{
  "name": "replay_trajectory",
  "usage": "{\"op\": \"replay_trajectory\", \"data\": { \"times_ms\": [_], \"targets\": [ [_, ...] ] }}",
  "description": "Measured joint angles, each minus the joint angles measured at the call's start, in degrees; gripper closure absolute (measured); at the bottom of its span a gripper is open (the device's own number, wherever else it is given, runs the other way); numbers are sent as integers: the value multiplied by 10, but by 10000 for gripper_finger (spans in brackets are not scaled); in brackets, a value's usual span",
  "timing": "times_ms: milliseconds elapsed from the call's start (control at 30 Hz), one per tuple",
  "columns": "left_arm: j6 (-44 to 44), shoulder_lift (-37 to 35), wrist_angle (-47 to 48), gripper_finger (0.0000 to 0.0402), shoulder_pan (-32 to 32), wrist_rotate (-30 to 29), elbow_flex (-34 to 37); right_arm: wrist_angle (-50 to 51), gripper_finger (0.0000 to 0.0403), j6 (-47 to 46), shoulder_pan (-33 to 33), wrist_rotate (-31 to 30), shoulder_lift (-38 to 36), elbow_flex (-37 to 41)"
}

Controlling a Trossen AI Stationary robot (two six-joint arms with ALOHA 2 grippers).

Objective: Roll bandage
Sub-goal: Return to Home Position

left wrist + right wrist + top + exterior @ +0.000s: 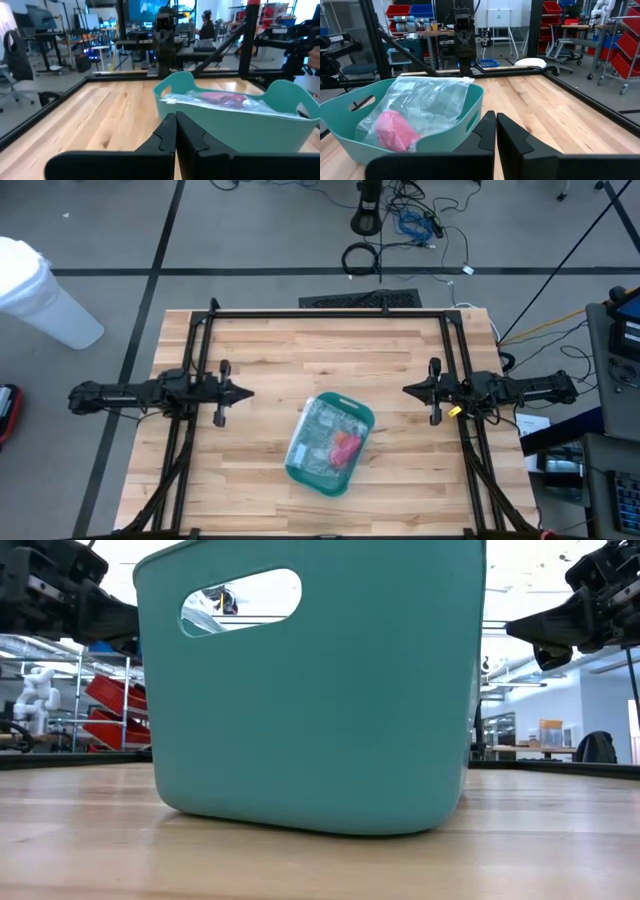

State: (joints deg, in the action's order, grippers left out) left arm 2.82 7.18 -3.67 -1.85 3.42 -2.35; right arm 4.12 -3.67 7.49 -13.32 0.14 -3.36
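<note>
A teal plastic basket (300, 470) stands on its base in the middle of the wooden table. Inside it lies a clear plastic bag (427, 102) with a pink bandage roll (395, 131) in it. My left gripper (248, 392) is shut and hovers level at the table's left side, pointing toward the basket, apart from it. My right gripper (406, 390) is shut and hovers level at the table's right side, also apart from the basket. In the wrist views, my left gripper (176, 120) and my right gripper (496, 119) show their fingertips pressed together with nothing between them.
A black frame (330, 313) runs along the table's far, left and right edges. Bare wood lies between each gripper and the basket. In the low view the basket wall (320, 710) fills most of the picture. Cables and a keyboard lie on the floor beyond the far edge.
</note>
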Motion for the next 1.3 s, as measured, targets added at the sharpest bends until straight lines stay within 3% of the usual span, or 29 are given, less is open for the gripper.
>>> {"op": "replay_trajectory", "data": {
  "times_ms": [200, 733, 867, 1300],
  "targets": [
    [-8, -72, 67, 398, 0, -3, 0, 0, 403, -5, 0, 1, 0, 0],
    [-6, -71, 81, 398, 0, -19, 0, 1, 403, 7, 0, 3, 0, 0],
    [-9, -69, 81, 399, 0, -19, 0, -65, 403, 33, 0, 33, 1, 25],
    [3, -54, 81, 401, 0, -17, 0, -66, 403, 45, -7, 27, 25, 25]
  ]
}}
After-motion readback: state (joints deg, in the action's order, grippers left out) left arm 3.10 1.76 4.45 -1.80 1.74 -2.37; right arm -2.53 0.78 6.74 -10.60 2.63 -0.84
